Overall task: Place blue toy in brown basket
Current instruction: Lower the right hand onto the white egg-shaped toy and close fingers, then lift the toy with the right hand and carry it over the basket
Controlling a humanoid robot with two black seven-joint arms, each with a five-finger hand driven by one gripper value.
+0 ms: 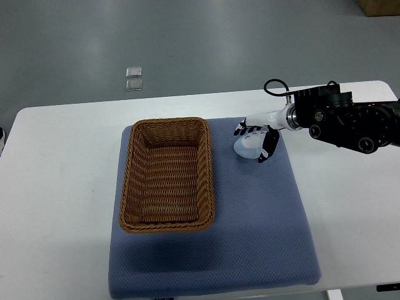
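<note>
My right hand [255, 139] reaches in from the right edge, the dark forearm stretched across the white table [56, 187] and ending over the upper right part of the blue-grey mat [250, 237]. My fingers [270, 149] are curled down around the blue toy [247, 147], a small, pale bluish, rounded thing that shows between the dark fingertips on its left and right sides. I grip it from above; whether it rests on the mat or hangs just clear of it, I cannot tell from this steep view.

The brown basket [167, 175] sits on the left half of the same mat, a rectangular woven one with its long sides running away from me. Its near rim lies toward the lower middle of the mat and its far rim near the mat's top edge. The toy in my fingers is just beside the basket's upper right corner, outside the rim, with a strip of bare mat between them. Nothing shows inside the basket but its woven bottom.

A black cable [275, 86] loops up behind my wrist, above the white section of the arm. Beyond the far edge of the table, on the grey floor [219, 44], lie two small clear squares [134, 79], one just behind the other.
</note>
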